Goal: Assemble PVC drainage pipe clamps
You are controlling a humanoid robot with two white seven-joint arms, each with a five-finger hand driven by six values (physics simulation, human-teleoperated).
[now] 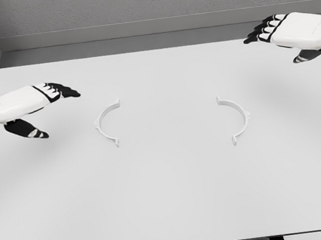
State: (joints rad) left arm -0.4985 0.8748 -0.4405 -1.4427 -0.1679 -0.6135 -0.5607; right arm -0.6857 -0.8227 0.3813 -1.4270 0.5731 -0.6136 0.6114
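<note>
Two clamp halves [107,123] [235,119] apart on table [172,212], between empty, relaxed left hand [35,103] and right hand [290,32].

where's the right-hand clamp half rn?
In the head view, the right clamp half lies flat on the white table, right of centre, apart from the left clamp half. It sits below and left of the open right robot hand.

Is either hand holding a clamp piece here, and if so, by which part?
Nothing is held. The left hand and right hand are open above the table; both clamp halves lie untouched.
</note>
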